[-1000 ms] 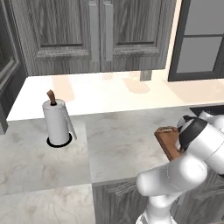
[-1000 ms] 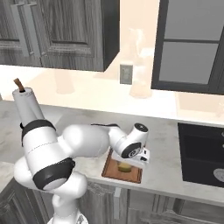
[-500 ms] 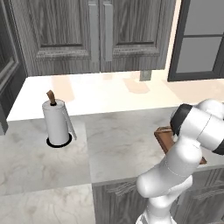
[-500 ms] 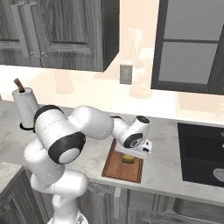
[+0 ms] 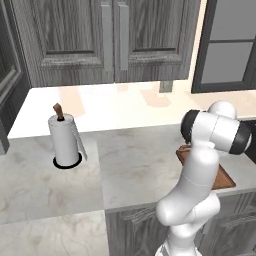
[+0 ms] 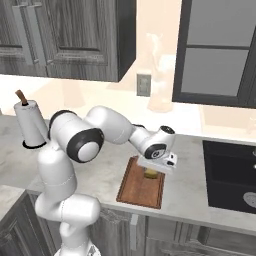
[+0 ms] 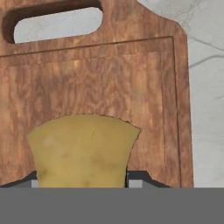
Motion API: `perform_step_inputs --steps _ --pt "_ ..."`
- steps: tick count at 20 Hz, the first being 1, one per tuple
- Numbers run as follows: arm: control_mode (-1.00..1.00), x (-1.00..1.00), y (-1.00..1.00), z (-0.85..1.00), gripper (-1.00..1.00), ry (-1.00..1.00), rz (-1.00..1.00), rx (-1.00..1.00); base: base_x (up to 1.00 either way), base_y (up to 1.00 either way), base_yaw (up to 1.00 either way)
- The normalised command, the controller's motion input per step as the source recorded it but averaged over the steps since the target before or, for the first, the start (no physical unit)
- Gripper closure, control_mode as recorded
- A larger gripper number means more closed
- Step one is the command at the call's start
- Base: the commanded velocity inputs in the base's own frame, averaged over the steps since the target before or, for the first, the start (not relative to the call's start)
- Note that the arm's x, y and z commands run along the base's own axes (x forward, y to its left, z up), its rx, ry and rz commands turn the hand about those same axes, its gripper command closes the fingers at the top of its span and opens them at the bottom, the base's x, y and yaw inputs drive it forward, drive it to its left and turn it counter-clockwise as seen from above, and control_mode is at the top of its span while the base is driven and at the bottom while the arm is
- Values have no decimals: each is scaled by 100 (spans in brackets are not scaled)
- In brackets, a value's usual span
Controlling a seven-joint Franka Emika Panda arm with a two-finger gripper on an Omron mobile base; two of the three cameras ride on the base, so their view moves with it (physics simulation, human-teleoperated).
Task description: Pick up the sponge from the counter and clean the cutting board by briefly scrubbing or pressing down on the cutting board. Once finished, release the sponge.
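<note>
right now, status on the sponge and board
Gripper shut on sponge. Sponge over the cutting board, contact unclear. Nothing in the way.

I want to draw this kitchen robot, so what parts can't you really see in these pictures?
- Hand view: a plain grey band across the bottom hides the sponge's lower end.
- Left base view: the arm covers most of the cutting board.
- Right base view: the gripper hides most of the sponge; whether it touches the cutting board is unclear.
</note>
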Motion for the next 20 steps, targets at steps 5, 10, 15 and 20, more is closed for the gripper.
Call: perform_step_inputs --steps 5,10,15,20 --pt "-100 35 -1 -36 100 -3 0 0 0 0 0" --pt "-100 3 -4 -43 100 -3 0 0 0 0 0" --pt "-100 0 5 -47 100 -6 0 0 0 0 0" --pt "-100 -41 1 -44 100 -6 0 0 0 0 0"
